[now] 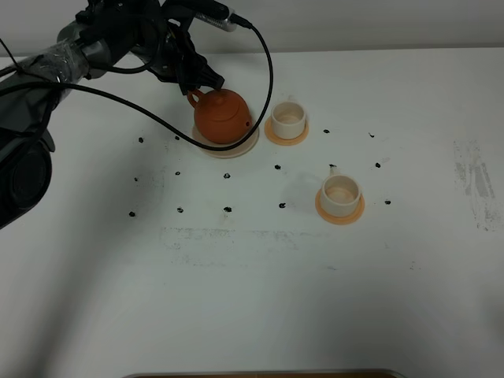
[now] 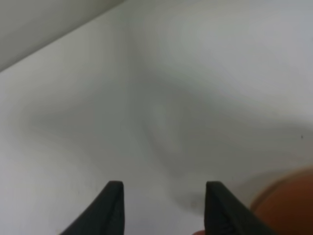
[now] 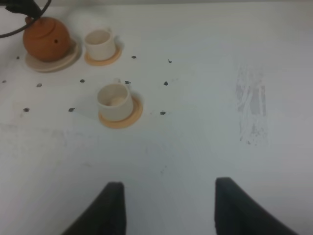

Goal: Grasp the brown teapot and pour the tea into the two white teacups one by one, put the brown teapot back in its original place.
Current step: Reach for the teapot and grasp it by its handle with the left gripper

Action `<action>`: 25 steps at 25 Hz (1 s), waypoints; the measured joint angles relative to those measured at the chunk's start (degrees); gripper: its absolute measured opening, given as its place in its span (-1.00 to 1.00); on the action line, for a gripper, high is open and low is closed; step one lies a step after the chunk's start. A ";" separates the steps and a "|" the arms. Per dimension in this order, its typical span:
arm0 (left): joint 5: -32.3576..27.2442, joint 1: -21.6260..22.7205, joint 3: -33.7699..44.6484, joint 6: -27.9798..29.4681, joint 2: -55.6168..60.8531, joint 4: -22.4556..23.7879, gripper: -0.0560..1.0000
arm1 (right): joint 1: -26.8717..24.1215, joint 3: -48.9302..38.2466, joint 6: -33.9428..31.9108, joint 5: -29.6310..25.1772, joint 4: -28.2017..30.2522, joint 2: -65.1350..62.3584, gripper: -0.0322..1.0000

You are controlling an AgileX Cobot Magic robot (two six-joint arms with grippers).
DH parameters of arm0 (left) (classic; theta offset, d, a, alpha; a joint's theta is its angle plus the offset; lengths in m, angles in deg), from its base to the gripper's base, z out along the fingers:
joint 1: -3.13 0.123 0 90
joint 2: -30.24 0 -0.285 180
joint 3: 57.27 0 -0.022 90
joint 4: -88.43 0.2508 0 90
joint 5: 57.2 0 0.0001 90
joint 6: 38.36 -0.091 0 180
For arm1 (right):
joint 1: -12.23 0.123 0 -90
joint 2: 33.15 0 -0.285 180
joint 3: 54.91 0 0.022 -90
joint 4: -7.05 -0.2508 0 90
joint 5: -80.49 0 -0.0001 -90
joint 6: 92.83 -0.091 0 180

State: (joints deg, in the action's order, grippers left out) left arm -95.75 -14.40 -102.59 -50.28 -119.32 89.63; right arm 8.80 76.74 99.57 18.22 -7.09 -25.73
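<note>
The brown teapot [image 1: 223,116] sits upright on the cream saucer [image 1: 239,150] at the back of the white table. My left gripper [image 1: 203,83] is just behind its loop handle. In the left wrist view this gripper [image 2: 164,188] is open with nothing between its fingers, and the teapot [image 2: 286,205] shows blurred just outside one finger. One white teacup [image 1: 288,118] stands on an orange coaster [image 1: 286,139] right of the teapot. The other teacup [image 1: 340,192] stands on its coaster [image 1: 340,215] nearer the front. My right gripper [image 3: 168,188] is open and empty, far from the teapot [image 3: 46,39] and the cups [image 3: 113,100].
Small black marks [image 1: 227,209] dot the table around the set. A black cable [image 1: 268,63] loops from the left arm over the teapot area. A scuffed patch [image 1: 476,185] lies at the right. A wooden edge [image 1: 260,373] runs along the front.
</note>
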 joint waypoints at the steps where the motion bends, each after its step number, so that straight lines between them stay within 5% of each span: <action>1: -0.35 0.00 0.00 0.00 0.10 0.10 -0.12 | 0.00 0.00 0.00 0.00 0.00 0.00 -0.09; 25: -8.70 0.00 0.00 0.00 1.14 -0.08 -0.12 | 0.00 0.00 0.00 0.00 0.00 0.00 -0.09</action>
State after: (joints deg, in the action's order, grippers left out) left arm -104.45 -14.40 -102.59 -50.28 -118.18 89.55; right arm 8.80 76.74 99.57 18.22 -7.09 -25.73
